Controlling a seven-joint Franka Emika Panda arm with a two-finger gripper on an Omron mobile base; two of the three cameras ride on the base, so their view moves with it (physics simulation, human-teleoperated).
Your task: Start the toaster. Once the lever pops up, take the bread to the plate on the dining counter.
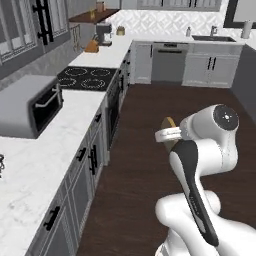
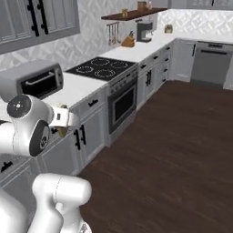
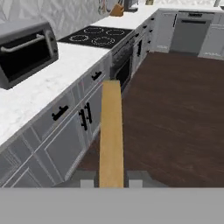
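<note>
Standing edge-on between the gripper's [image 3: 112,178] fingertips, the bread [image 3: 111,135] is pinched narrowly, its long axis running straight out from the hand, over the dark wood floor [image 3: 179,113] beside the grey cabinet drawers [image 3: 65,127]; it seems upright.

You have a wide stretch of bare dark wood floor [image 1: 150,165] running up the middle of the left base view and across the right half of the hand view: nothing stands on it. Along the left of every view the counter with grey cabinet drawers [image 3: 65,127] walls you in. On it, the toaster oven [image 3: 26,50] sits at the upper left of the hand view, with bare marble just below it. Farther up lies the flat cooktop [image 1: 85,77]. At the top, the far cabinets [image 1: 200,67] close off the floor.
</note>
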